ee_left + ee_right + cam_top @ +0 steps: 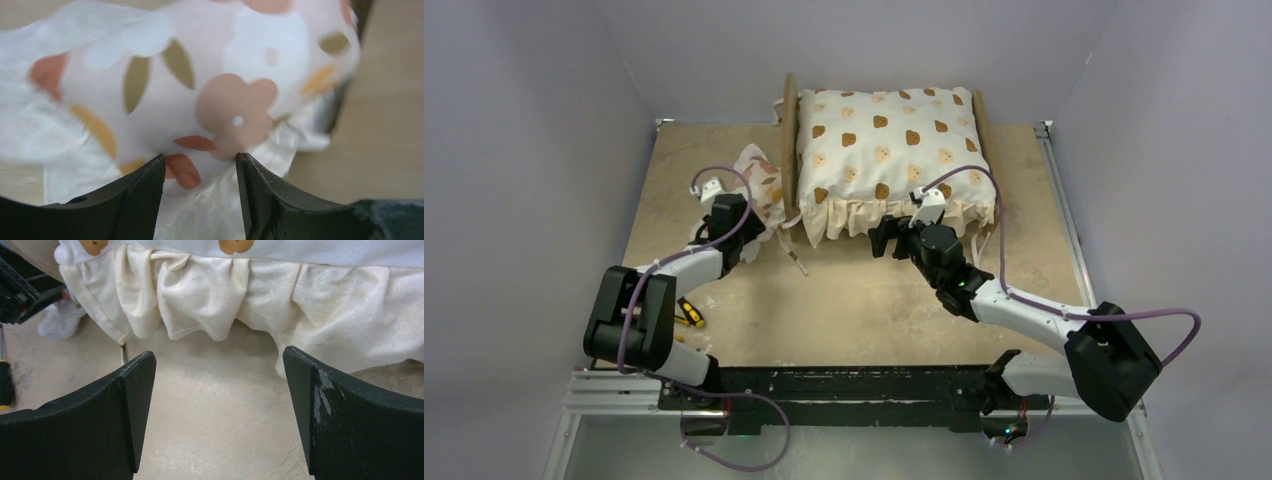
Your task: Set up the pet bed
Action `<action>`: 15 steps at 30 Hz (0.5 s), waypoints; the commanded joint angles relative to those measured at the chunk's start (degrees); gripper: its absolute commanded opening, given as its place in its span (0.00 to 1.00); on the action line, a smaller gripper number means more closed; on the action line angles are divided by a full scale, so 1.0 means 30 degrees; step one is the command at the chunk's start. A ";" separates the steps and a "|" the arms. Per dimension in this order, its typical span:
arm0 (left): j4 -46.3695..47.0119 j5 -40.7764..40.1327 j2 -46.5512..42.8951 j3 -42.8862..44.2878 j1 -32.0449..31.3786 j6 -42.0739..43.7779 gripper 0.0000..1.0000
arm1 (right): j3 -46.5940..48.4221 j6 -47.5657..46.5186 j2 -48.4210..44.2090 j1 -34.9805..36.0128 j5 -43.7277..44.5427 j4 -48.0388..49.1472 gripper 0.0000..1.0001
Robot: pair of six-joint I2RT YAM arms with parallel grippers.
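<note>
the pet bed (790, 110) sat at the far middle of the counter (854, 310). its wooden boards showed on either side of the bear-print cushion (884, 150) lying on it. just left of the bed lay the floral pillow (210, 75). my left gripper (200, 161) was at that pillow, about half open. a fold of the fabric sat between the fingers (142, 200) and both tips touched cloth, but i couldn't tell whether it had a real hold. my right gripper (217, 355) stood wide open and empty, well up over bare counter just in front of the cushion's ruffle (210, 295), not touching it.
</note>
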 commanded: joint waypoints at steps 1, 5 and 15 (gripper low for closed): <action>0.0175 -0.2038 0.0182 -0.0452 0.2591 0.0207 0.56 | 0.0110 0.0175 -0.0369 0.0112 0.1216 -0.0305 0.98; -0.0043 -0.1397 -0.0968 -0.0400 0.2976 0.1183 0.62 | -0.0007 0.0182 -0.0499 0.0112 0.1229 -0.0034 0.98; 0.2984 0.3605 -0.6966 -0.3037 -0.0505 0.3234 0.75 | -0.0757 -0.0623 -0.1444 0.0109 0.0203 0.1495 0.99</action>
